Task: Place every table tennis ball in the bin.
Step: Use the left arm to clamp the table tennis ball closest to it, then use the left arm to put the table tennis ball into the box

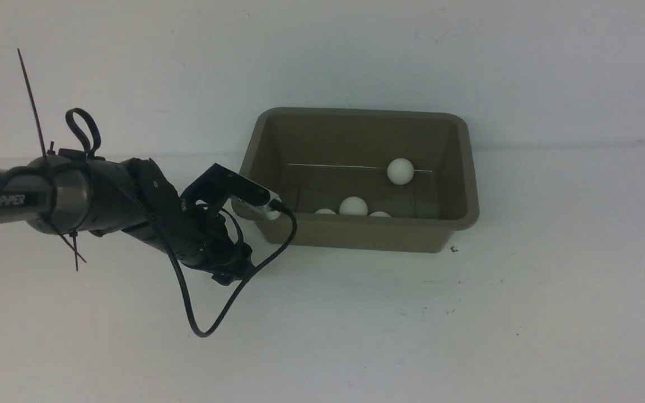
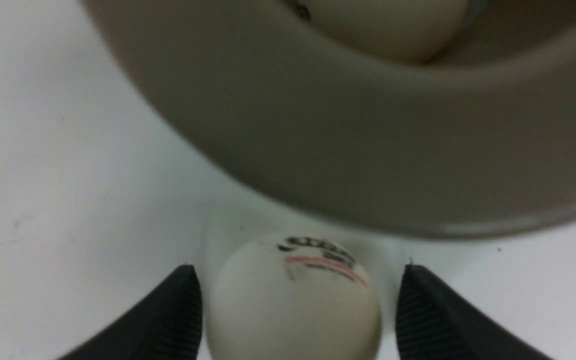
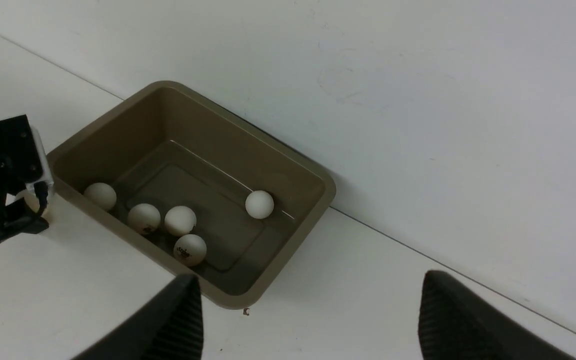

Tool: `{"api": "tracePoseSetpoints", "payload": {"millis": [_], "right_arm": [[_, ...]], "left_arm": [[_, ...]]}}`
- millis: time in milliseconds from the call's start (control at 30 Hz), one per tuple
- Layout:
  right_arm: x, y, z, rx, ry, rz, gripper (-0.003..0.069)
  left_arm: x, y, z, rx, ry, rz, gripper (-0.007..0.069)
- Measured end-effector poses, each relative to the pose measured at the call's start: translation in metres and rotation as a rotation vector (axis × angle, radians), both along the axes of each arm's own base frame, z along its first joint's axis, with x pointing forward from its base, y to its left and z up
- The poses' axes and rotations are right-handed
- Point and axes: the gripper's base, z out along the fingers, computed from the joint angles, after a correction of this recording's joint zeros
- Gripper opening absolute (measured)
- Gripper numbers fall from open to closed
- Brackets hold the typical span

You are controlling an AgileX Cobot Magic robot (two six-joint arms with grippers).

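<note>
One ball outside the bin, five already in

The left gripper (image 2: pixel 299 270) sits low at the near-left corner of the bin (image 2: pixel 368 150), its jaws spread around a table tennis ball (image 2: pixel 293 305) on the table (image 2: pixel 68 175), with a slight gap showing, not clamped. Five balls (image 3: pixel 180 220) lie in the bin, four near, one farther back. The right gripper (image 3: pixel 310 277) hangs wide open, empty.

There are six table tennis balls (image 3: pixel 180 220) in all. Five of them are in the bin (image 3: pixel 193 125), at the middle left of the right wrist view. The sixth ball (image 2: pixel 293 305) is outside it, at the bottom middle of the left wrist view. There is one bin. One robot arm (image 1: pixel 76 196) shows, at the left of the front view.
</note>
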Motion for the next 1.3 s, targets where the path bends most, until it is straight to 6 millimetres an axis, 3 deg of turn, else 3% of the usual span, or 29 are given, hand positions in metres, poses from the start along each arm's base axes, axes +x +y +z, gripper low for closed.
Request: {"api": "tracePoseSetpoints", "payload": {"millis": [167, 267, 467, 800, 1100, 1300], "right_arm": [[0.0, 0.0, 0.001, 0.001, -0.01, 0.001, 0.0515], [0.001, 0.0, 0.001, -0.003, -0.02, 0.005, 0.05], [0.002, 0.001, 0.003, -0.002, -0.044, 0.008, 0.0475], [0.002, 0.001, 0.004, -0.002, -0.05, 0.012, 0.0472], [0.002, 0.001, 0.004, -0.002, -0.05, 0.012, 0.0472], [0.001, 0.003, 0.004, 0.016, -0.046, 0.024, 0.0472]], "left_arm": [[0.001, 0.0, 0.001, 0.001, -0.01, 0.002, 0.0346], [0.0, 0.001, 0.011, 0.002, -0.033, -0.005, 0.0352], [-0.008, 0.003, 0.05, 0.025, -0.108, -0.06, 0.0352], [-0.032, 0.005, 0.079, 0.035, -0.016, -0.123, 0.0352], [-0.04, 0.001, 0.129, -0.093, -0.203, -0.095, 0.0352], [-0.022, -0.013, 0.124, -0.181, -0.331, -0.181, 0.0352]]}}
